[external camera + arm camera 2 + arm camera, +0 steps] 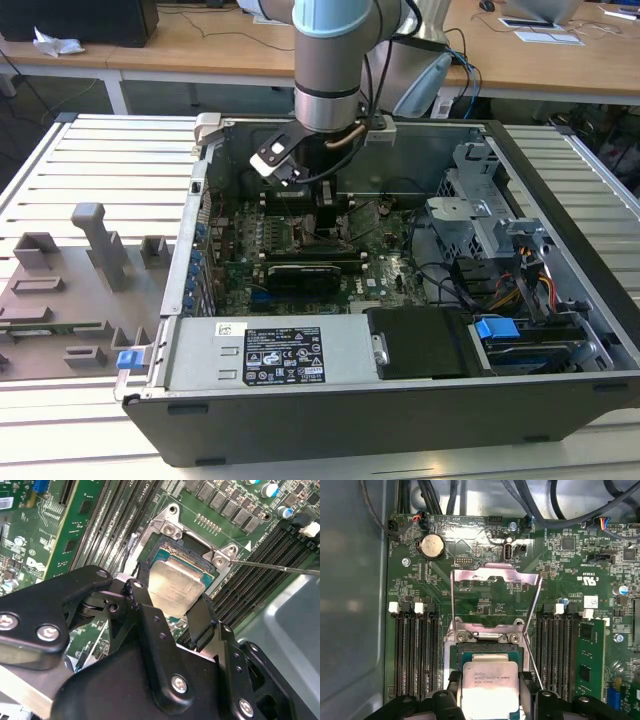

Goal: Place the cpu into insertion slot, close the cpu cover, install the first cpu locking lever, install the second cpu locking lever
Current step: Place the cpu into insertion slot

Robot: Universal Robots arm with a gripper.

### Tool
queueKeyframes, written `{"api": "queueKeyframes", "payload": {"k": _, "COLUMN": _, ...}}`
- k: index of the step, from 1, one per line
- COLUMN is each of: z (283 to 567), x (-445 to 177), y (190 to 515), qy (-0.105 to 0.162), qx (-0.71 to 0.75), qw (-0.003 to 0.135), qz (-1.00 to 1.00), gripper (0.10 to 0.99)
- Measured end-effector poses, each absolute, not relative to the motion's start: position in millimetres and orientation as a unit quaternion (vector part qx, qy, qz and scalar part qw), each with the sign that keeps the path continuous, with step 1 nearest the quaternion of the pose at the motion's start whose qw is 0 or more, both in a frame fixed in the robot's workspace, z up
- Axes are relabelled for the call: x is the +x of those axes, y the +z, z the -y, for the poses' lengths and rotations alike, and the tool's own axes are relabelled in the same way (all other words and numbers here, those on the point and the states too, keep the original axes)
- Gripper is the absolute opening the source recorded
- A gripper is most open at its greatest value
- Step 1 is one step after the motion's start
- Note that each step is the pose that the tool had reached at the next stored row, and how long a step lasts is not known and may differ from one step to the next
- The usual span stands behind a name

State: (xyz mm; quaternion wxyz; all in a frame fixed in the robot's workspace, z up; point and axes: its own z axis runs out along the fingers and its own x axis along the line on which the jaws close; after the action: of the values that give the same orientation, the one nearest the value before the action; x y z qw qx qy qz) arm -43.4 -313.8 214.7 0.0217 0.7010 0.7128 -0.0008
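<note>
Cpu (177, 587) clamped edge-to-edge between jaws of gripper (172, 600), silvery top up. Held just above insertion slot (490, 651), overlapping its gripper-side half; seated or not, cannot tell. Beyond slot's hinge edge, cpu cover (495, 575) standing up, open. Thin locking lever (536, 605) raised beside slot. Memory slots (415, 650) flanking slot on both sides.

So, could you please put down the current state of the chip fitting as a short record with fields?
end effector: shut on the chip
chip position: held over the socket; whether it is seated cannot be told
socket location: on the green board, between the memory slots
cover: swung up, open
levers: both unlatched and raised
</note>
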Motion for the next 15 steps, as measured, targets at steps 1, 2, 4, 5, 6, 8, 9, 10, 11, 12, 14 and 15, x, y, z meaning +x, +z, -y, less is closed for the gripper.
{"api": "queueKeyframes", "payload": {"k": 1, "z": 313, "x": -43, "y": 214, "qy": -0.001, "qx": 0.702, "qw": 0.022, "qz": -0.712, "gripper": 0.545}}
{"api": "queueKeyframes", "payload": {"k": 2, "z": 313, "x": -43, "y": 214, "qy": -0.001, "qx": 0.703, "qw": 0.022, "qz": -0.711, "gripper": 0.545}}
{"api": "queueKeyframes", "payload": {"k": 4, "z": 313, "x": -44, "y": 212, "qy": -0.001, "qx": 0.704, "qw": 0.022, "qz": -0.71, "gripper": 0.545}}
{"api": "queueKeyframes", "payload": {"k": 5, "z": 313, "x": -44, "y": 211, "qy": -0.001, "qx": 0.704, "qw": 0.022, "qz": -0.71, "gripper": 0.545}}
{"api": "queueKeyframes", "payload": {"k": 6, "z": 313, "x": -44, "y": 210, "qy": -0.001, "qx": 0.704, "qw": 0.022, "qz": -0.71, "gripper": 0.545}}
{"api": "queueKeyframes", "payload": {"k": 8, "z": 313, "x": -44, "y": 207, "qy": -0.001, "qx": 0.704, "qw": 0.022, "qz": -0.71, "gripper": 0.545}}
{"api": "queueKeyframes", "payload": {"k": 9, "z": 313, "x": -44, "y": 205, "qy": -0.001, "qx": 0.704, "qw": 0.022, "qz": -0.71, "gripper": 0.545}}
{"api": "queueKeyframes", "payload": {"k": 10, "z": 313, "x": -44, "y": 204, "qy": -0.001, "qx": 0.704, "qw": 0.022, "qz": -0.71, "gripper": 0.545}}
{"api": "queueKeyframes", "payload": {"k": 11, "z": 313, "x": -44, "y": 204, "qy": -0.001, "qx": 0.705, "qw": 0.022, "qz": -0.709, "gripper": 0.545}}
{"api": "queueKeyframes", "payload": {"k": 12, "z": 314, "x": -44, "y": 203, "qy": -0.001, "qx": 0.705, "qw": 0.022, "qz": -0.709, "gripper": 0.545}}
{"api": "queueKeyframes", "payload": {"k": 14, "z": 314, "x": -44, "y": 202, "qy": -0.001, "qx": 0.705, "qw": 0.022, "qz": -0.709, "gripper": 0.545}}
{"api": "queueKeyframes", "payload": {"k": 15, "z": 314, "x": -44, "y": 202, "qy": -0.001, "qx": 0.705, "qw": 0.022, "qz": -0.709, "gripper": 0.545}}
